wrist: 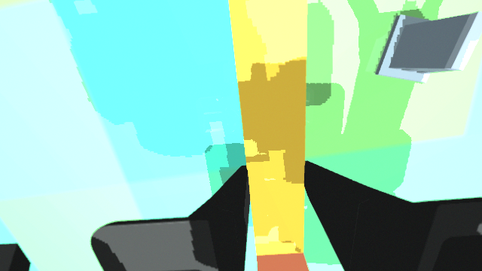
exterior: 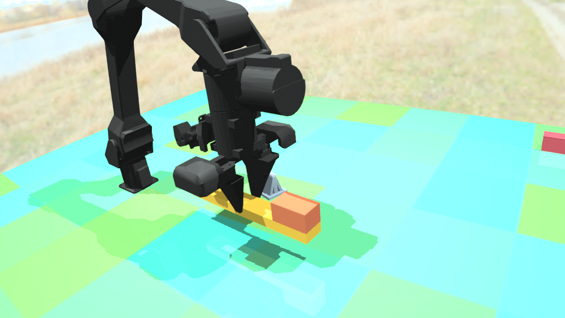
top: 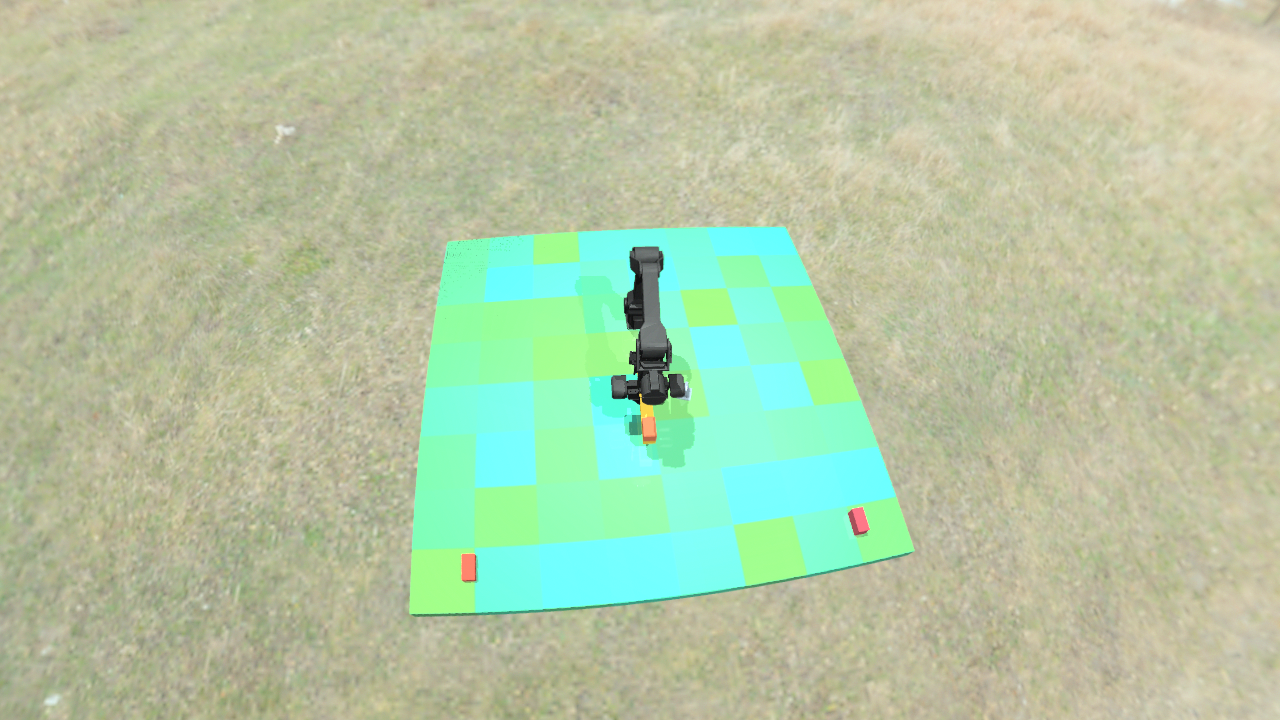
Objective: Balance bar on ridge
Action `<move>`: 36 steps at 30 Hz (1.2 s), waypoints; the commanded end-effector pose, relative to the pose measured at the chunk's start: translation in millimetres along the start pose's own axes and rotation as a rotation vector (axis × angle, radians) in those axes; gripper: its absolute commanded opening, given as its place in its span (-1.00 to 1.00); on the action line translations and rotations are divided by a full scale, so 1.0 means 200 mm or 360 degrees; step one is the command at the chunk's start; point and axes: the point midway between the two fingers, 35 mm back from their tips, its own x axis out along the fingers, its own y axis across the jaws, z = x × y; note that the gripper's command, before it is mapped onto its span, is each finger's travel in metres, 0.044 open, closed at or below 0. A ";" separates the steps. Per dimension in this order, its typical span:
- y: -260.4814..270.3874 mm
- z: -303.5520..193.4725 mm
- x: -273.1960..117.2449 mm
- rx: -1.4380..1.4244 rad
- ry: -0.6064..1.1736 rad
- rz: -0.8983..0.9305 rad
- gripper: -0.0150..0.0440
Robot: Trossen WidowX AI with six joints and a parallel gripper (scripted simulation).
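Note:
The yellow bar [top: 647,412] [exterior: 259,205] [wrist: 275,113] carries an orange block [top: 648,429] [exterior: 293,210] [wrist: 282,263] on its end away from the arm's base. My gripper [exterior: 247,203] [wrist: 273,169] is shut on the bar between its middle and the block. The bar hangs a little above the table, with its shadow and reflection apart below it in the exterior view. It looks roughly level. The grey ridge [top: 686,391] [exterior: 273,185] [wrist: 425,46] stands on the table beside the bar, at the upper right in the wrist view, not under it. The bar's near-base end is partly hidden.
A red-orange block [top: 469,567] lies at the table's lower left corner in the top view. A pink-red block [top: 860,521] [exterior: 553,143] lies near the lower right corner. The table [top: 604,568] [exterior: 454,253] has a green and cyan patchwork top.

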 end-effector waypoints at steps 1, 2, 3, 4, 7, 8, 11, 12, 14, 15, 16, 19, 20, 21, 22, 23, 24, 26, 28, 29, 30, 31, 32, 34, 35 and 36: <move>0.00 0.00 -0.08 -0.0003 0.0024 0.0001 -0.49; 0.00 0.00 -0.09 -0.0004 0.0024 0.0001 -0.49; 0.00 0.00 -0.10 -0.0004 0.0023 0.0001 -0.49; 0.00 0.00 -0.12 -0.0004 0.0023 0.0001 -0.49; 0.00 0.01 -0.15 -0.0004 0.0023 0.0002 -0.49; 0.00 0.01 -0.17 -0.0005 0.0023 0.0002 -0.49; 0.00 0.01 -0.20 -0.0005 0.0023 0.0002 -0.49; 0.00 0.01 -0.20 -0.0005 0.0023 0.0002 -0.49; 0.00 0.02 -0.20 0.0037 0.0023 0.0001 -0.49; -0.01 0.02 -0.20 0.0089 0.0023 0.0001 -0.49; -0.01 0.02 -0.20 0.0152 0.0023 0.0000 -0.49; -0.03 0.03 -0.20 0.0342 0.0022 -0.0001 -0.49; -0.04 0.03 -0.20 0.0405 0.0022 -0.0002 -0.49; -0.04 0.03 -0.20 0.0469 0.0022 -0.0003 -0.49; -0.05 0.04 -0.20 0.0532 0.0021 -0.0003 -0.49; -0.06 0.04 -0.20 0.0595 0.0021 -0.0004 -0.49; -0.06 0.04 -0.20 0.0658 0.0021 -0.0004 -0.49; -0.08 0.05 -0.20 0.0785 0.0020 -0.0005 -0.49; -0.09 0.05 -0.20 0.0911 0.0020 -0.0006 -0.49; -0.09 0.05 -0.20 0.0974 0.0019 -0.0007 -0.49; -0.10 0.06 -0.20 0.1038 0.0019 -0.0007 -0.49; -0.11 0.06 -0.20 0.1101 0.0019 -0.0008 -0.49; -0.11 0.06 -0.20 0.1164 0.0018 -0.0008 -0.49; -0.13 0.07 -0.20 0.1291 0.0018 -0.0009 -0.49; -0.13 0.07 -0.20 0.1354 0.0017 -0.0010 -0.49; -0.14 0.07 -0.20 0.1417 0.0017 -0.0010 -0.49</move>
